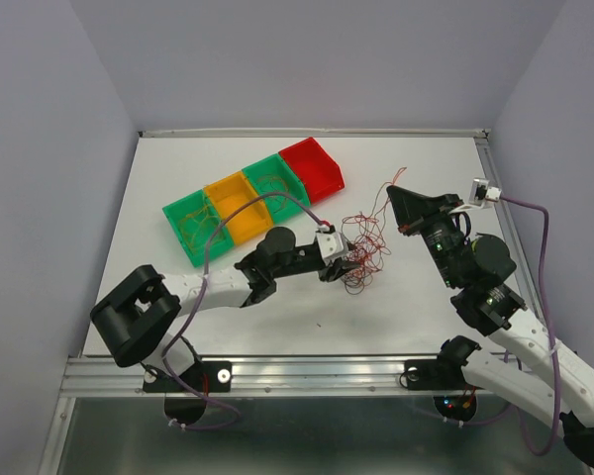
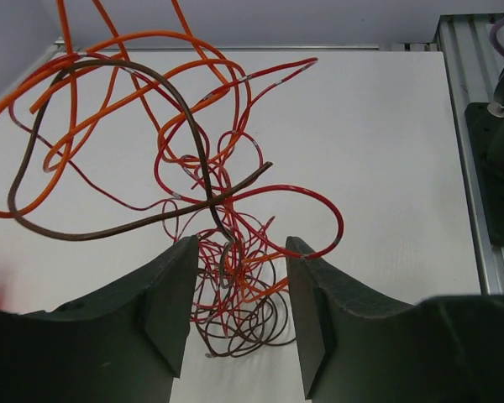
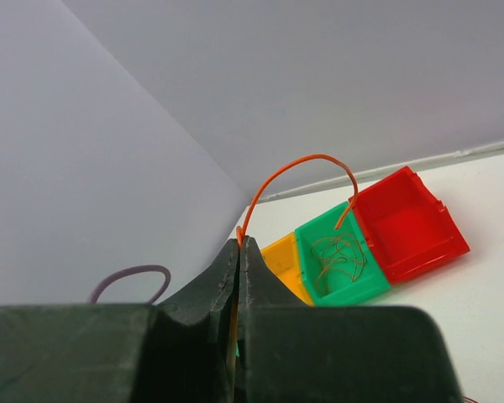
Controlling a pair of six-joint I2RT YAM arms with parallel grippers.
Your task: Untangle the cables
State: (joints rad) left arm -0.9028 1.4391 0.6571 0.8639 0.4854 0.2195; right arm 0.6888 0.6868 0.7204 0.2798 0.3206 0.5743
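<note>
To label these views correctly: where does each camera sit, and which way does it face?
Top: above and behind the arms, looking down on the table, bins and tangle; both arms show.
Left wrist: on the left arm, facing the tangle between the open left fingers.
Right wrist: on the right arm, facing the bins and wall; the right fingers pinch an orange wire.
Shared: top and left wrist both show the tangle; top and right wrist, the bins.

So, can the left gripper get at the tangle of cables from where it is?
Probably yes: the left gripper is open, its jaws astride the lower loops of the tangle, with only wire between them.
</note>
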